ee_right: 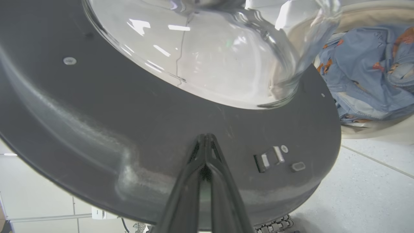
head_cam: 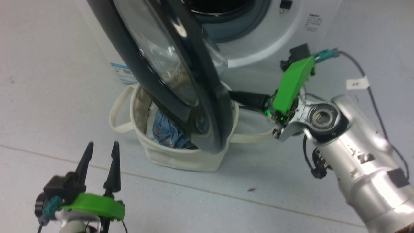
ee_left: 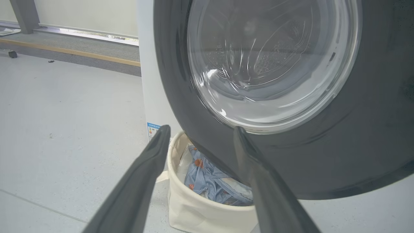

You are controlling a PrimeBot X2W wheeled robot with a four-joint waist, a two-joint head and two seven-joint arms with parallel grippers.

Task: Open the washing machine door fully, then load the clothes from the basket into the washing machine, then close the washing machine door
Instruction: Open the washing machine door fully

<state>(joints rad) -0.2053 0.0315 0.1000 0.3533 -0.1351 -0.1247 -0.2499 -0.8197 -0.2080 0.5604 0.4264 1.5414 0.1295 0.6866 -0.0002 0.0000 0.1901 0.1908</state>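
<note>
You have a pale grey floor (head_cam: 48,81) all round. A thin tan seam (head_cam: 194,188) crosses it from left to right near you, and a small dark scrap (head_cam: 251,189) lies just beyond the seam on the right. In the left wrist view, a wood-coloured strip (ee_left: 71,51) edges the far floor, with a darker grey band (ee_left: 97,45) and a pale wall (ee_left: 81,16) behind it. A dark grey post (ee_left: 24,14) stands far left.

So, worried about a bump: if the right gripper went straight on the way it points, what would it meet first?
The door, on its dark inner rim beside the glass bowl. The shut right gripper looks about touching it, though depth is unclear.
</note>
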